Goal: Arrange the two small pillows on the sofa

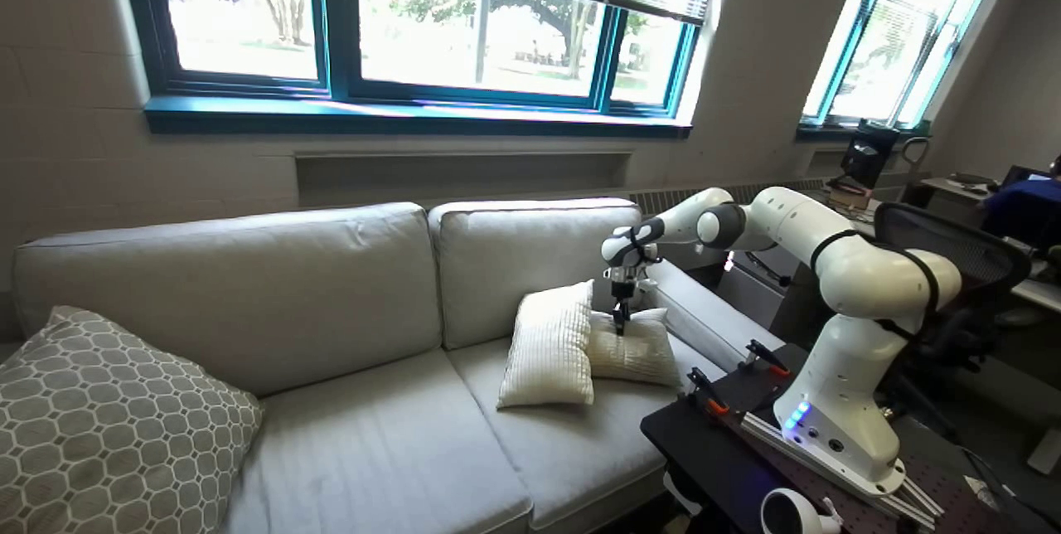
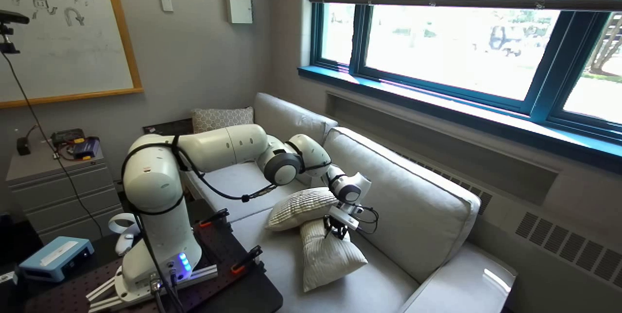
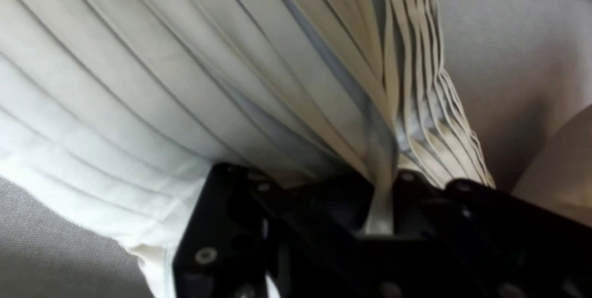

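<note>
Two off-white small pillows rest on the seat of the light grey sofa [image 1: 365,434]. One ribbed pillow [image 1: 549,351] leans tilted, with its upper edge towards the back cushion. Beside it, nearer the padded arm, lies the other small pillow [image 1: 646,358], partly overlapped by the first in an exterior view. My gripper [image 2: 335,232] points down onto this pillow nearer the arm. In the wrist view its black jaws pinch a fold of the pleated pillow fabric [image 3: 152,71], and the pleats draw together towards the gripper [image 3: 383,196]. The fingertips are partly buried in cloth.
A larger grey patterned cushion [image 1: 116,426] sits at the far end of the sofa. The padded sofa arm [image 1: 713,314] and back cushion [image 2: 398,196] stand close to the gripper. The robot's black table [image 1: 704,451], with orange-and-black clamps [image 2: 247,259], borders the seat's front.
</note>
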Controlling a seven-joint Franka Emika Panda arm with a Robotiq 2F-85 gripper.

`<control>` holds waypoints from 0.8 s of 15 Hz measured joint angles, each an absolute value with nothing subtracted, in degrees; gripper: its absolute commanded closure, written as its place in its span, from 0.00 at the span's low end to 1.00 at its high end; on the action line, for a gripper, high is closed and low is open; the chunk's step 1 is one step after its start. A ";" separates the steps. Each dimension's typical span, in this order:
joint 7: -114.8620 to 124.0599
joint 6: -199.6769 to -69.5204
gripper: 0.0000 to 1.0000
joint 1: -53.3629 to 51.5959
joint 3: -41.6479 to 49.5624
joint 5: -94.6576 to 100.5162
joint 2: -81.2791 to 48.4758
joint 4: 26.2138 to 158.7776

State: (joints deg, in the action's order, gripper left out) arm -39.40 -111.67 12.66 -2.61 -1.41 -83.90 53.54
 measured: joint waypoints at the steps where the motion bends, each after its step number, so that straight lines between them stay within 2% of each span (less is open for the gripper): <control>1: -38.19 -110.91 0.97 13.20 -2.67 -2.84 -83.81 52.84; 5: -33.89 -112.87 0.97 15.65 -2.71 -8.84 -81.11 54.73; 12: -28.40 -130.32 0.97 18.93 -2.14 -18.37 -70.28 72.64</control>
State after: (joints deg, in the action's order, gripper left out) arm -28.40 -130.32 18.93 -2.14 -18.37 -70.28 72.64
